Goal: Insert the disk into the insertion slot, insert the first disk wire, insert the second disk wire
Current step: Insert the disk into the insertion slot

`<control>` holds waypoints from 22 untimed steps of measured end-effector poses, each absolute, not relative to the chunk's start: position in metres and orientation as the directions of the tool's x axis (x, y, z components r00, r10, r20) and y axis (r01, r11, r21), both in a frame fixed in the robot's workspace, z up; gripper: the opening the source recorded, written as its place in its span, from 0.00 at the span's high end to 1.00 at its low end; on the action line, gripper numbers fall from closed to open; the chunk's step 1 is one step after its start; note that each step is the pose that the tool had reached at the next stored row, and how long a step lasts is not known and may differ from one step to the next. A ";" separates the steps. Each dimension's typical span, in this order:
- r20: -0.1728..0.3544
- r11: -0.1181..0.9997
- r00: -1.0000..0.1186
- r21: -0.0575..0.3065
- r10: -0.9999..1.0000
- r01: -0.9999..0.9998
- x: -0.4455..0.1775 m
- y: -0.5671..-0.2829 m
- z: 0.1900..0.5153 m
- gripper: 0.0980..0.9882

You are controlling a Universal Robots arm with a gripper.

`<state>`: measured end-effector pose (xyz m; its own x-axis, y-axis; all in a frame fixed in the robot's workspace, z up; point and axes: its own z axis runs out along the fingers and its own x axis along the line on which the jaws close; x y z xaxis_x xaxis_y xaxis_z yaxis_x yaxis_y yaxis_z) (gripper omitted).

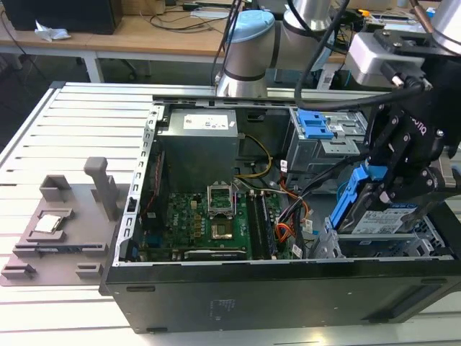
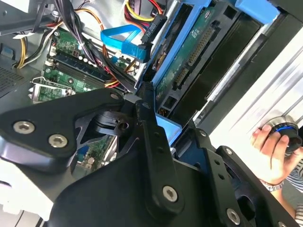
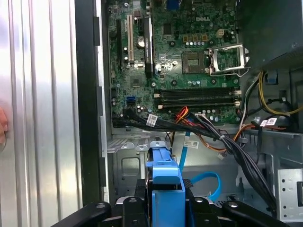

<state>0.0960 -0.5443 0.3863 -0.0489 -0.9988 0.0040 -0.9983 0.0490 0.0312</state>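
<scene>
Silver arm point(image 1: 241, 81) with pale-blue joint caps point(image 1: 252, 25); black tool point(image 1: 392, 191), silver screws point(image 2: 57, 140).

Metal and plastic, mostly matt.
My claw point(image 1: 382, 193) is matt black metal; the disk point(image 1: 389, 220) shows dull silver metal, a white paper-like label and a glossy blue plastic frame. The insertion slot point(image 1: 328, 244) is bare silvery sheet metal, the case point(image 1: 252, 295) matt black, the table point(image 1: 72, 130) ribbed, pale, smooth metal.
</scene>
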 end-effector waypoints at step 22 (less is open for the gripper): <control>0.004 0.049 -0.049 0.031 -0.999 -0.998 0.096 -0.544 0.383 0.63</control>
